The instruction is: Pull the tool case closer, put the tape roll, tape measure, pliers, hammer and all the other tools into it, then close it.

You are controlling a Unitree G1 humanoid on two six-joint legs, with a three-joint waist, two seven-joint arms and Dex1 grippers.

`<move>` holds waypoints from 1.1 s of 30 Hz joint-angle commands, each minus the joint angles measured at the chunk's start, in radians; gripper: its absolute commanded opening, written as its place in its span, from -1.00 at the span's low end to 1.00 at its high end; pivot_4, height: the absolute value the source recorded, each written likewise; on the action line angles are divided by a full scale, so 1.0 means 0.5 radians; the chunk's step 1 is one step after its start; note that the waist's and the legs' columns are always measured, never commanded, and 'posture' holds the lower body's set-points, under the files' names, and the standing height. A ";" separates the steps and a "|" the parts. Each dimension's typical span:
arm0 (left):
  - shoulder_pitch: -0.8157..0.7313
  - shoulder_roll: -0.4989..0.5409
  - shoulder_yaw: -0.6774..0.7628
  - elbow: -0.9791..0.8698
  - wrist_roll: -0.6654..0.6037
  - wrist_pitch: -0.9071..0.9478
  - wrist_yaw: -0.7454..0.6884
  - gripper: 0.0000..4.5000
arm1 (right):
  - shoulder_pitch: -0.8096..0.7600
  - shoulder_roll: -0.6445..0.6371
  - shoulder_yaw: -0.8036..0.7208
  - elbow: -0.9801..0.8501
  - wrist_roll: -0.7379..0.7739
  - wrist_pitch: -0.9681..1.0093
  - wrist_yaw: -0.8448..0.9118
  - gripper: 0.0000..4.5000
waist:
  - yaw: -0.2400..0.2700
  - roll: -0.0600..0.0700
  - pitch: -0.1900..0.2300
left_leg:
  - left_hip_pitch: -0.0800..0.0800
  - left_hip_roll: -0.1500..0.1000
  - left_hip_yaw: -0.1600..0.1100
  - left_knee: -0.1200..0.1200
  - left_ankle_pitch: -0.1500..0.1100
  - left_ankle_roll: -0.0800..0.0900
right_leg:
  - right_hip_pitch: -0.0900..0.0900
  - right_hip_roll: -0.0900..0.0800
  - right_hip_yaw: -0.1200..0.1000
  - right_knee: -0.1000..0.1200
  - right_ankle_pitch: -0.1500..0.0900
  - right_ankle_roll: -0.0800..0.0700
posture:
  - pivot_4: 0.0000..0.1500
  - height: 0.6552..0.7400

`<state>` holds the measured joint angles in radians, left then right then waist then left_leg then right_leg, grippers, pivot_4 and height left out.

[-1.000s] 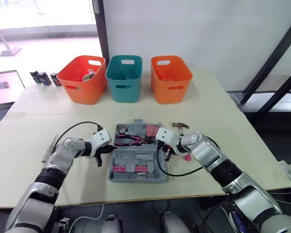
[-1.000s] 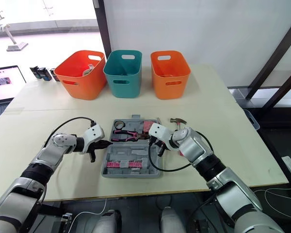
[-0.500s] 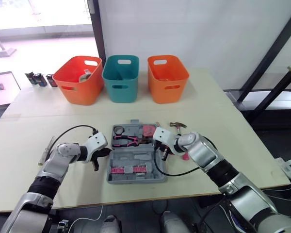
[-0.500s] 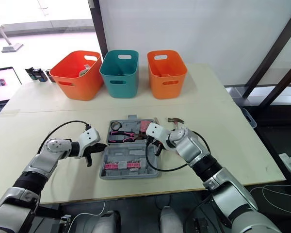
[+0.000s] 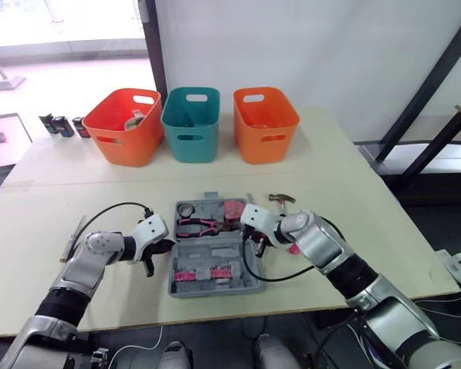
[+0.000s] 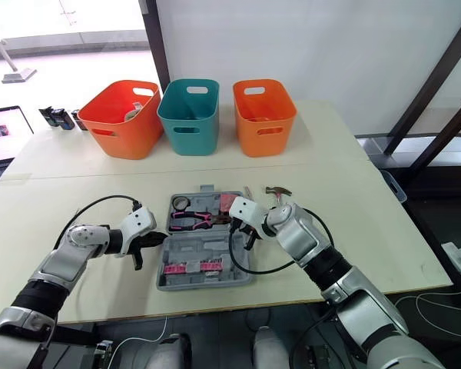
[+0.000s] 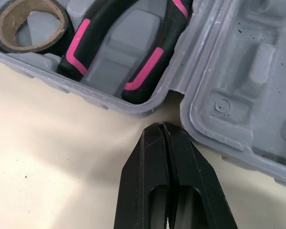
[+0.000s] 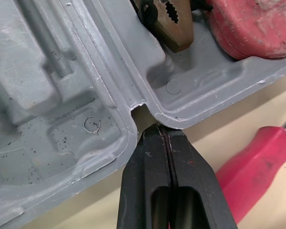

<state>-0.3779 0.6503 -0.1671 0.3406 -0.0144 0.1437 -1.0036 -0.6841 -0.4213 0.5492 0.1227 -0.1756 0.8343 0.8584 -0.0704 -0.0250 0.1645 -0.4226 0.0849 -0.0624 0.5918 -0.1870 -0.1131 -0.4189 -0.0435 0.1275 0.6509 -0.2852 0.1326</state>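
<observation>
The grey tool case (image 5: 215, 250) lies open at the table's middle. Its far half holds a tape roll (image 5: 187, 209), pink-handled pliers (image 5: 202, 224) and a red tape measure (image 5: 234, 209); a strip of pink bits sits in the near half. A hammer (image 5: 283, 200) lies on the table just right of the case. My left gripper (image 7: 161, 126) is shut and empty, its tips at the hinge notch on the case's left side. On the right side, my right gripper (image 8: 157, 129) is shut and empty at the matching notch, beside a red tool handle (image 8: 257, 157).
Three bins stand in a row at the back: orange (image 5: 127, 127), teal (image 5: 190, 123), orange (image 5: 265, 127). A thin tool (image 5: 73, 237) lies on the table at the left. Small dark items (image 5: 61, 124) sit at the back left corner.
The camera shifted between the oldest frames and the later ones. Since then the case has slid a little nearer to me, with both shut grippers staying at its hinge notches.
</observation>
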 commanded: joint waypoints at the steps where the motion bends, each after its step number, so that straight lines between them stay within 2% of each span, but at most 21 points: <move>1: 0.039 0.026 0.014 -0.027 -0.014 0.017 -0.027 -0.99 | 0.033 0.016 0.049 -0.120 0.022 0.025 0.046 -1.00 | 0.000 0.000 0.000 | 0.000 0.000 0.000 0.000 0.000 0.000 | 0.000 0.000 0.000 0.000 0.000 0.000 | 1.00 1.00; 33: 0.122 0.074 0.053 -0.068 -0.024 0.022 0.007 -0.99 | -0.016 0.037 0.034 0.073 -0.062 -0.112 -0.009 -1.00 | -0.004 0.000 0.000 | 0.002 0.000 0.000 0.002 0.000 0.000 | 0.001 0.000 0.000 0.002 -0.002 -0.007 | 1.00 1.00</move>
<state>-0.3201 0.6740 -0.1458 0.2950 -0.0333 0.1485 -1.0000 -0.6847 -0.4048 0.5514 0.1541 -0.2024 0.7853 0.8493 -0.0726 -0.0251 0.1644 -0.4214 0.0850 -0.0624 0.5930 -0.1870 -0.1131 -0.4186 -0.0434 0.1275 0.6519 -0.2861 0.1290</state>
